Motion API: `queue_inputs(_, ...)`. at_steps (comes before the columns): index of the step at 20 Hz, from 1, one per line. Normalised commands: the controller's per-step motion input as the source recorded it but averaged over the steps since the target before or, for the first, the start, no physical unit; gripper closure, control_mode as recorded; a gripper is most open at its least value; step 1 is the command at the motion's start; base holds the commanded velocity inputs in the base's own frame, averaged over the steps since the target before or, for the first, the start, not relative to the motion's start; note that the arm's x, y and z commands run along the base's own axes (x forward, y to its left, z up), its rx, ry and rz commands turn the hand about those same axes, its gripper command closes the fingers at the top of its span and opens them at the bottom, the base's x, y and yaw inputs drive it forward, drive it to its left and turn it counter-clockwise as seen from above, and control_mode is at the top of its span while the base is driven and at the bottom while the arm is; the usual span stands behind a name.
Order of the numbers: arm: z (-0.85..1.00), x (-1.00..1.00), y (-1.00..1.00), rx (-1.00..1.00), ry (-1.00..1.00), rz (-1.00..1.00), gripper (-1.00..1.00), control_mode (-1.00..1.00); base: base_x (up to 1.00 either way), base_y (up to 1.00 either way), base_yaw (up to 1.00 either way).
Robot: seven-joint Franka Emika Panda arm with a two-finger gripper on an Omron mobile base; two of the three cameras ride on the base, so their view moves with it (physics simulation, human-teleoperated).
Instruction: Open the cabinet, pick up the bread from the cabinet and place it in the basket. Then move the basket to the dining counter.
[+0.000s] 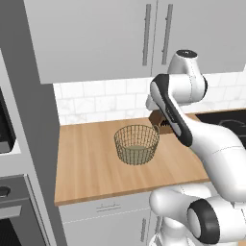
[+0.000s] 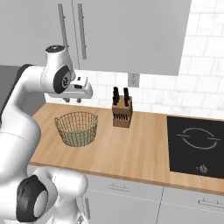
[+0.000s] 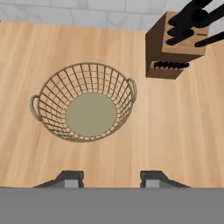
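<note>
The tan wire basket [image 1: 137, 144] [image 2: 76, 127] [image 3: 87, 103] stands empty on the small wooden countertop [image 1: 91, 163] backed by white tiles. My gripper [image 2: 72, 100] [image 3: 111, 179] hangs above the basket, a little toward its near rim, open with nothing between its fingertips [image 3: 72, 178]. Overhead, the light grey wall cabinet [image 1: 120, 43] [image 2: 131, 35] has its doors shut, and two vertical bar handles [image 1: 146, 33] [image 2: 82, 30] stand side by side. The bread is hidden behind the doors. The dining counter is out of view.
A wooden knife block [image 2: 121, 111] [image 3: 175, 43] stands just right of the basket against the tiles. A black cooktop [image 2: 197, 140] lies further right. A tall grey oven column [image 1: 19, 144] borders the counter's left end.
</note>
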Motion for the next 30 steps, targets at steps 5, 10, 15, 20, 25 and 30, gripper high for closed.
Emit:
queue_inputs(5, 0.06, -0.37, 0.00, 0.00, -0.08, 0.00, -1.00, -1.00, 0.00, 0.00, 0.00)
queue_inputs(10, 0.61, -0.42, 0.02, 0.02, -0.48, 0.01, -1.00, -1.00, 0.00, 0.00, 0.00)
queue_inputs(15, 0.68, -0.05, 0.00, 0.06, -0.45, 0.00, -1.00, -1.00, 0.00, 0.00, 0.00)
queue_inputs(20, 0.57, -0.13, 0.00, 0.04, -0.47, 0.00, -1.00, -1.00, 0.00, 0.00, 0.00)
queue_inputs(25, 0.60, -0.18, 0.00, 0.00, -0.41, 0.00, -1.00, -1.00, 0.00, 0.00, 0.00)
queue_inputs(30, 0.46, -0.13, -0.04, 0.00, -0.32, 0.00, -1.00, -1.00, 0.00, 0.00, 0.00)
